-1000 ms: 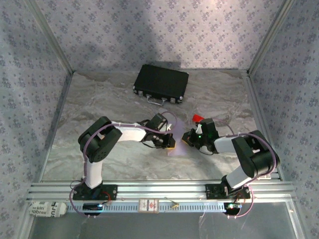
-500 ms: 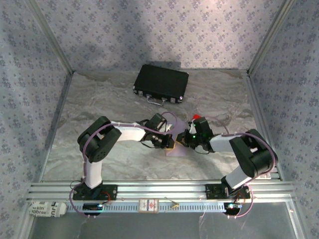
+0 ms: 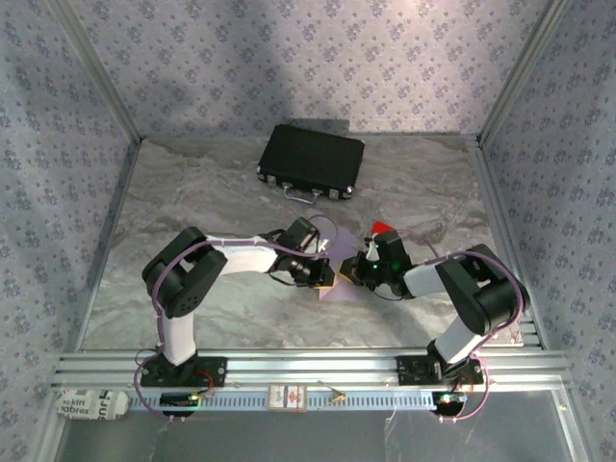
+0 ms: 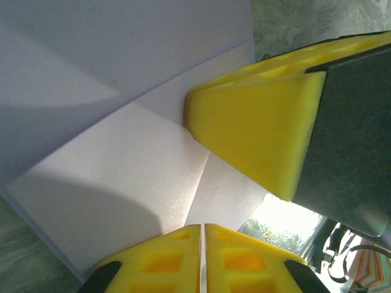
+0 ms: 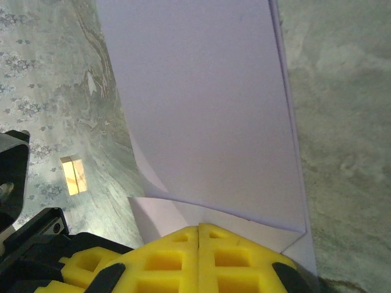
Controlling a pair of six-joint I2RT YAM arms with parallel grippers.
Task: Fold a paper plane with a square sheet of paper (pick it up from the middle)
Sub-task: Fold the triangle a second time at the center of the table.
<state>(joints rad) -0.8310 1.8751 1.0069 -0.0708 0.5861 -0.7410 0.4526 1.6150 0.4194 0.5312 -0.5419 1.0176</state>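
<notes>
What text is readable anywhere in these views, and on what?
"abrex": partial, on the white pack below the rail; its other line is blurred.
Tag on the rail: too small to read.
Sheet of paper, black case: no print visible.

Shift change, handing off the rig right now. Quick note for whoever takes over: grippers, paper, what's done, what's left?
Left gripper: shut, apparently pinching the pale lilac square sheet of paper where a crease runs in.
Right gripper: shut, apparently pressing on the folded sheet, close to the left gripper.
Sheet: mid-table, partly folded, with overlapping layers.
Small red block: just behind the right gripper.
Black rectangular case: at the back, apart from both arms.
Done: first folds in.
Left: remaining folds; no dart shape yet.
</notes>
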